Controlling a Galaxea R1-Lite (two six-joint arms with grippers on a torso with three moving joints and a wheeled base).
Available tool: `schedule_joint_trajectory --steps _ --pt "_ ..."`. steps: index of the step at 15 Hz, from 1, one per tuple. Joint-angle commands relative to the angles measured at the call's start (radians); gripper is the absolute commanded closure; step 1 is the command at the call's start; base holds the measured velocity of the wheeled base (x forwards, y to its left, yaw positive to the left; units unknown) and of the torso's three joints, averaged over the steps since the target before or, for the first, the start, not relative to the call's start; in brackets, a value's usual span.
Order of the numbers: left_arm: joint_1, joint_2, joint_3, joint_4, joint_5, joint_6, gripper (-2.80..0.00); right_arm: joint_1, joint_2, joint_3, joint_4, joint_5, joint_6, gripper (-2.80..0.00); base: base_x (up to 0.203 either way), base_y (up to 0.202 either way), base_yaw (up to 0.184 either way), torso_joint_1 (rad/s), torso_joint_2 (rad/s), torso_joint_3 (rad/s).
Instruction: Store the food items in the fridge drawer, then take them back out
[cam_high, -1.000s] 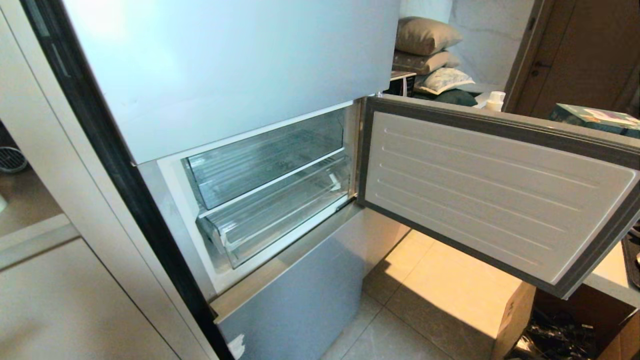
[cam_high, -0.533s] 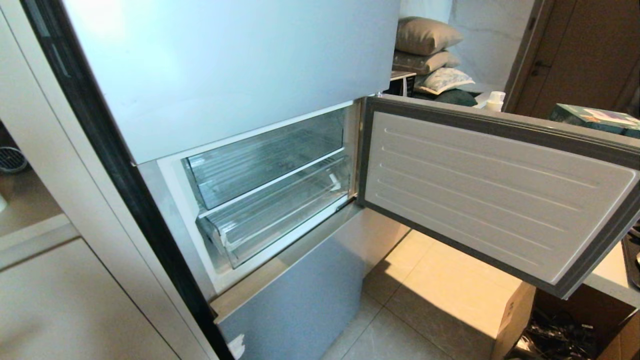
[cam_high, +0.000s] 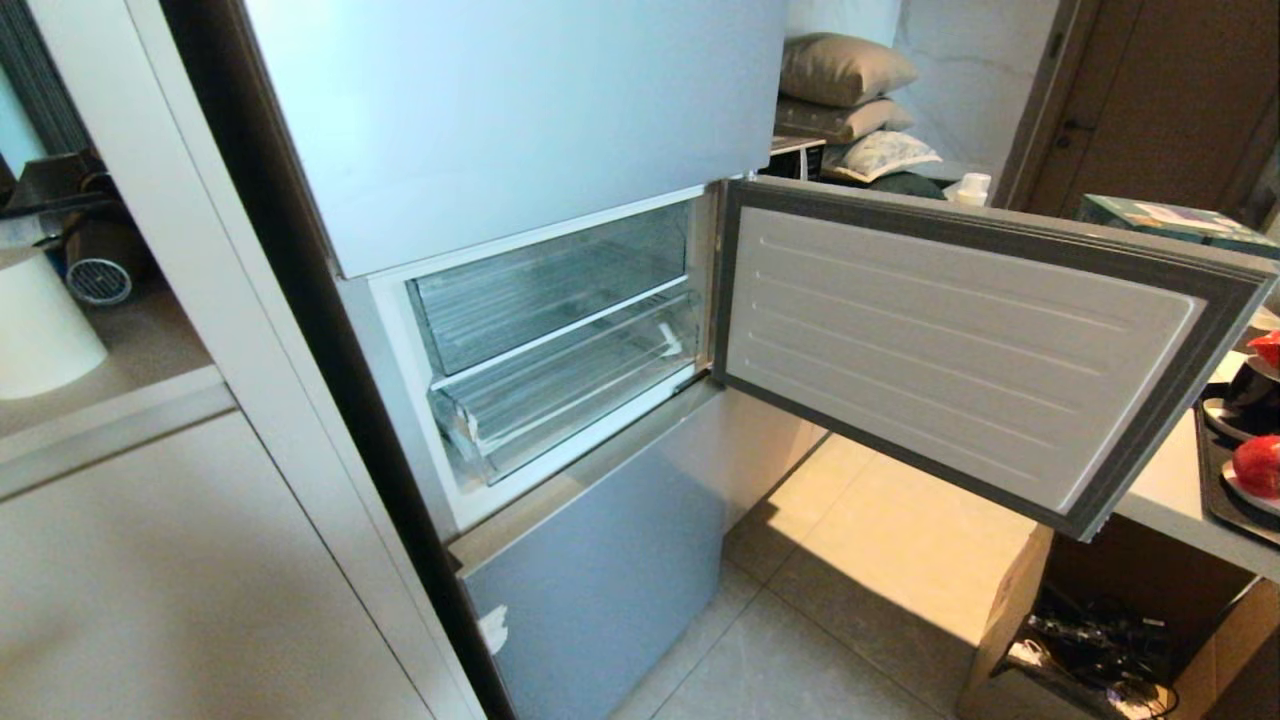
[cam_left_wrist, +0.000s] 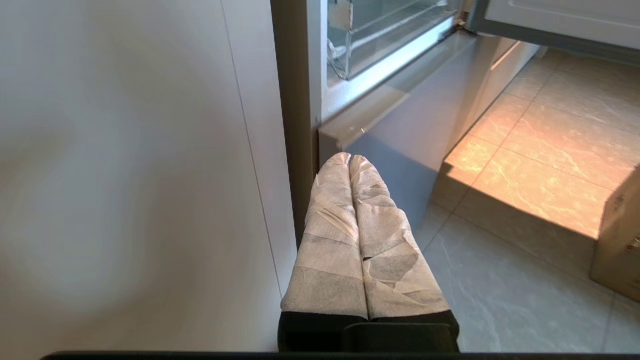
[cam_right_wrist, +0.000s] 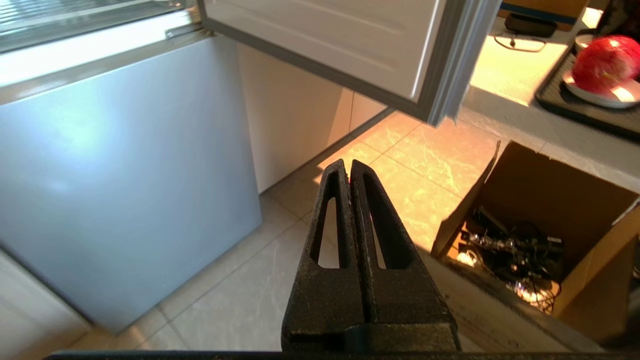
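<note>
The pale blue-grey fridge has its middle section open. The fridge drawer (cam_high: 570, 400) is the lower clear bin there, pushed in and holding nothing that I can see; a corner of the fridge drawer (cam_left_wrist: 370, 35) also shows in the left wrist view. A red fruit (cam_high: 1258, 465) lies on a white plate on a dark tray at the right edge, and this red fruit (cam_right_wrist: 605, 62) shows again in the right wrist view. My left gripper (cam_left_wrist: 349, 159), wrapped in white tape, is shut low by the fridge's left corner. My right gripper (cam_right_wrist: 347, 165) is shut above the floor. Neither arm shows in the head view.
The middle door (cam_high: 950, 340) swings out to the right, over the tiled floor. Below the counter (cam_high: 1165, 495) stands a cardboard box (cam_high: 1010, 620) of cables. A second clear drawer (cam_high: 550, 290) sits above the task's one. White cabinet panels (cam_high: 150, 560) flank the fridge's left.
The whole head picture has shifted, so the camera moved: the fridge sits further right and slightly smaller, and the counter with the red fruit now shows at the right edge.
</note>
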Motion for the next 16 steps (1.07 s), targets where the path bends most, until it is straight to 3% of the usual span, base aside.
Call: schedule_joint_trajectory --steps 1,7,10,13,16 --pt "0.000 0.000 0.001 0.000 0.000 0.000 0.00 0.000 0.002 0.001 -0.001 -0.001 -0.002 0.00 -0.200 0.000 0.003 0.002 0.00 0.004" --pt "0.000 0.000 0.001 0.000 0.000 0.001 0.00 0.000 0.002 0.001 -0.001 0.000 0.004 0.00 -0.190 0.000 0.002 0.002 0.00 0.001" --pt "0.000 0.000 -0.001 0.000 0.001 0.001 0.00 0.000 0.003 -0.015 0.003 -0.006 0.006 0.00 -0.020 0.000 0.000 -0.001 0.00 0.002" --pt "0.000 0.000 0.001 0.000 0.000 0.001 0.00 0.000 0.088 -0.200 0.047 -0.063 0.064 0.00 0.000 0.000 0.000 0.000 0.00 0.000" --pt "0.000 0.000 0.001 0.000 0.000 0.001 0.00 -0.016 0.392 -0.436 0.080 -0.145 0.232 0.00 0.000 0.000 0.000 0.000 0.00 0.000"
